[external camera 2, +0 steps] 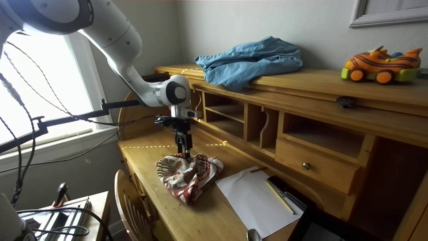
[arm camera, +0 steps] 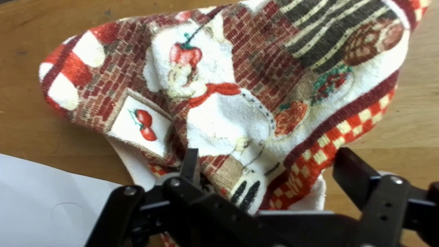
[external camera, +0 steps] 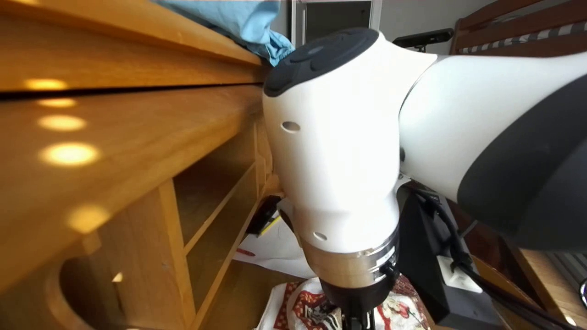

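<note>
A crumpled kitchen towel (arm camera: 212, 116), printed in red, white and brown with a checkered border, lies on the wooden desk. In both exterior views the towel (external camera 2: 180, 180) is directly below my gripper (external camera 2: 184, 154), which points down at a slight tilt. The wrist view has the gripper (arm camera: 267, 157) open, its black fingers (arm camera: 189, 164) spread wide. Part of the towel shows between them, not pinched. The finger at the right stands by the checkered edge; whether either tip touches the cloth I cannot tell. An exterior view cuts off the fingertips at its lower border.
A white paper sheet (external camera 2: 249, 201) lies beside the towel, with a yellow pencil (external camera 2: 280, 197) and a red one (external camera 2: 258, 169). Shelf compartments (external camera 2: 224, 115) line the desk's back. On top rest a blue cloth (external camera 2: 254, 62) and an orange toy car (external camera 2: 383, 65). A chair (external camera 2: 125, 204) stands in front.
</note>
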Robot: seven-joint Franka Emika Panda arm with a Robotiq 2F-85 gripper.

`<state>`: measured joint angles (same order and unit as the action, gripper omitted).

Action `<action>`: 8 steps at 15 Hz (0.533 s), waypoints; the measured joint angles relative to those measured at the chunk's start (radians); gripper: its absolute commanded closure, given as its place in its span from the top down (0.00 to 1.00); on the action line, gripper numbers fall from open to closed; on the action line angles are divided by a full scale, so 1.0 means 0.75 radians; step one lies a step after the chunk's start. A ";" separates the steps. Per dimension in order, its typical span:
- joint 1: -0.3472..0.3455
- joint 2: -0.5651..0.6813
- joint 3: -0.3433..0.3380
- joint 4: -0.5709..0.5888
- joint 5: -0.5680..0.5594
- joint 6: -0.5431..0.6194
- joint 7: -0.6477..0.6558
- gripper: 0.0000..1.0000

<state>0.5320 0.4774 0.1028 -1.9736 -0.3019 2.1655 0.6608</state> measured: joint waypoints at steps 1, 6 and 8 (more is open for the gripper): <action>0.003 -0.020 -0.003 -0.019 -0.033 0.000 0.040 1.00; 0.006 -0.154 -0.012 -0.175 -0.209 0.024 0.299 1.00; 0.005 -0.207 -0.012 -0.242 -0.308 0.079 0.432 1.00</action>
<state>0.5355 0.3218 0.0935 -2.1552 -0.5327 2.2245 0.9850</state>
